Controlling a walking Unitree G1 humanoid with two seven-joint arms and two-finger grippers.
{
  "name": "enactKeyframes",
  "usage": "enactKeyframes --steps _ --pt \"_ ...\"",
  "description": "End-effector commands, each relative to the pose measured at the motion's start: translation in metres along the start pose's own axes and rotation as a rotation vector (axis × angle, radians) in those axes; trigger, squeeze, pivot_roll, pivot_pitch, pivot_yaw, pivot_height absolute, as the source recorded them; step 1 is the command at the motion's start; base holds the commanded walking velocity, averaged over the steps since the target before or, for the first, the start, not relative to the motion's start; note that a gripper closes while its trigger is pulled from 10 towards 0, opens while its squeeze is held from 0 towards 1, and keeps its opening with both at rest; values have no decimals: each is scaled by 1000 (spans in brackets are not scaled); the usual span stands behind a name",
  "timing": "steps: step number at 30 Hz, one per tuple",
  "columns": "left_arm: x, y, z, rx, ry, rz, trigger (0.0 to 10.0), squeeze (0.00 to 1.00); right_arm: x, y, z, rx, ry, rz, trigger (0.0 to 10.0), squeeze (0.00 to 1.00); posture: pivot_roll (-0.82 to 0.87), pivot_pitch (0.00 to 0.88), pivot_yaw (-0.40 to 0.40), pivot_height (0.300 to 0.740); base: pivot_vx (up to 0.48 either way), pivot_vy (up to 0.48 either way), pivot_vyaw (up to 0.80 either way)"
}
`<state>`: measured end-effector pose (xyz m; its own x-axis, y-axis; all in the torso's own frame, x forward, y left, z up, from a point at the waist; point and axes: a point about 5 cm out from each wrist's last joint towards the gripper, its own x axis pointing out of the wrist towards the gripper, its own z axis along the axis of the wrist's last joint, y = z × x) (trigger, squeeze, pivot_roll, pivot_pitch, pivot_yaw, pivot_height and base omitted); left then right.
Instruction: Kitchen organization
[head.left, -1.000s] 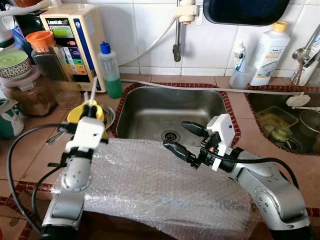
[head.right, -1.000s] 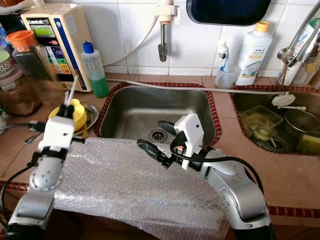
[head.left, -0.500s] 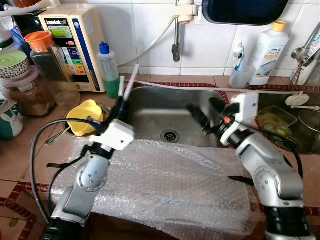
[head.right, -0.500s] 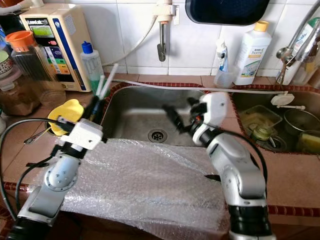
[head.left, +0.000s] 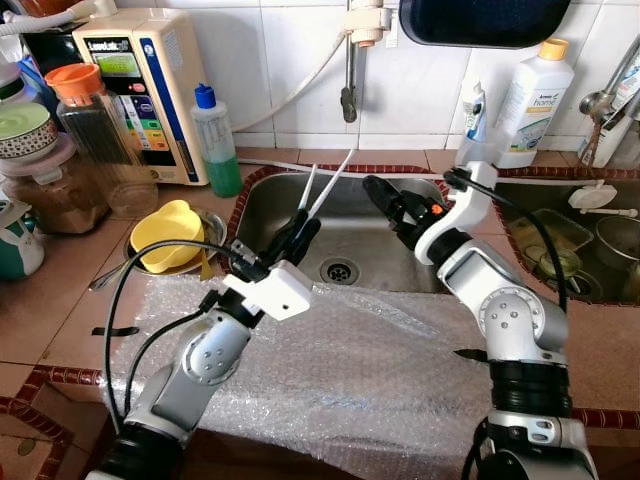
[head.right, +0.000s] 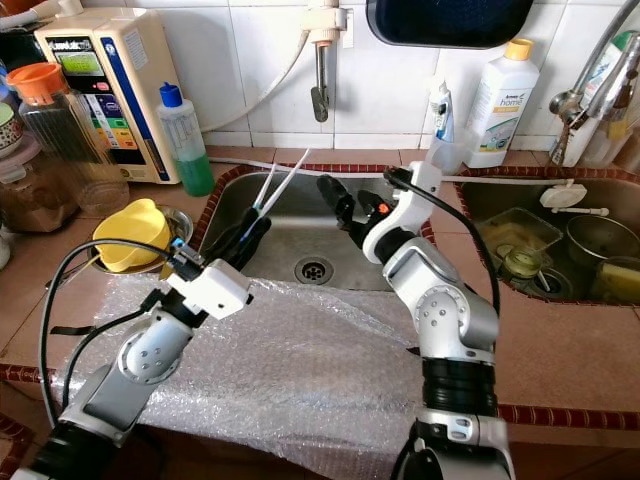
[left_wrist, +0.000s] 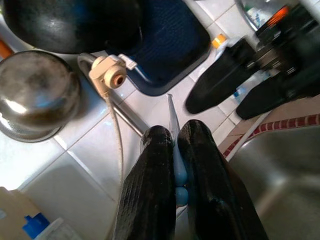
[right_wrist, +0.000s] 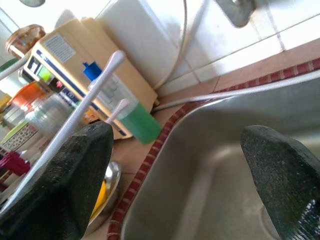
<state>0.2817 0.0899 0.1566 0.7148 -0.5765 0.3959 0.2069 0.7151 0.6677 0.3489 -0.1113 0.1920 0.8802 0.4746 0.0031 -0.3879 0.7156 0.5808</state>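
My left gripper (head.left: 297, 228) is squeezed tight on two thin white sticks (head.left: 328, 185). They look like chopsticks or straws, but I cannot tell which. A second ago this gripper was down by the yellow bowl (head.left: 168, 232) on the counter (head.left: 60, 300). Now it has swung over the near edge of the sink (head.left: 300, 205), and the sticks point up and back toward the tap (head.left: 348, 60).

My right gripper (head.left: 395, 208) has moved too. It was low, near the bubble wrap (head.left: 340, 370). Now it is up over the sink, just beside the stick tips, with its jaws spread wide and holding nothing. In my right wrist view the sticks (right_wrist: 80, 112) stand close to one finger (right_wrist: 65, 175).

So my two grippers have come together above the sink. I think I am getting ready to pass the sticks from one gripper to the other, or to rinse them. The sticks are not put away yet, so there is more of the tidying to do.
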Motion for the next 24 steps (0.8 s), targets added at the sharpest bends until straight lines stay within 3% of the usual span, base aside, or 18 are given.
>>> enactKeyframes --steps 1,4,12,24 --pt "2 0 1 16 -11 -13 10000 0 6 5 0 36 11 8 10000 0 23 0 53 740 0 0 0" --pt "4 5 -4 19 3 10 10000 0 16 11 -1 73 9 28 10000 0 29 0 50 740 0 0 0" --pt "8 7 -3 18 4 31 10000 0 28 17 6 60 -18 29 10000 0 38 0 44 740 0 0 0" --pt "7 13 -8 19 30 67 10000 0 14 -12 17 -89 -107 -209 10000 0 35 0 48 740 0 0 0"
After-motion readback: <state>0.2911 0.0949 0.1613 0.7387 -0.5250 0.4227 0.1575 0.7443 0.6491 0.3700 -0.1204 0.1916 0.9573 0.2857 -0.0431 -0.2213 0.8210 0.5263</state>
